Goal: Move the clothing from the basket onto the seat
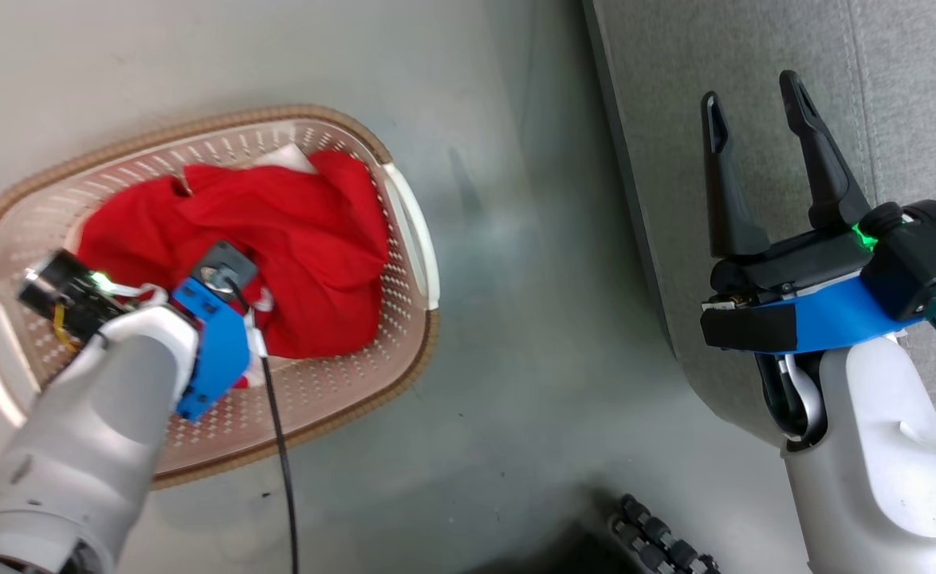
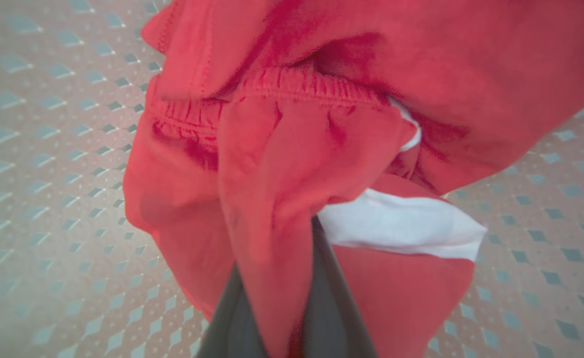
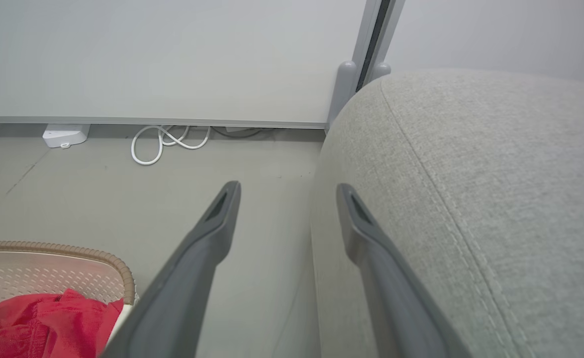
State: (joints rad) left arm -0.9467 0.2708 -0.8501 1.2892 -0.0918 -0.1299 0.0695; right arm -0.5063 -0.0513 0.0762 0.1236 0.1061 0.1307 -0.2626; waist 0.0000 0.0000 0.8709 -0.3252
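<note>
Red clothing [image 1: 292,239] with white trim, cream perforated basket [image 1: 324,406], grey seat [image 1: 659,119].

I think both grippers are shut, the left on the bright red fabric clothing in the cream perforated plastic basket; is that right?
Not quite: the right gripper is open, as the right wrist view shows; the left gripper is shut on the red clothing in the basket.

No readable text, number or label shows on the clothing [image 1: 300,239] or basket [image 1: 332,375].
</note>
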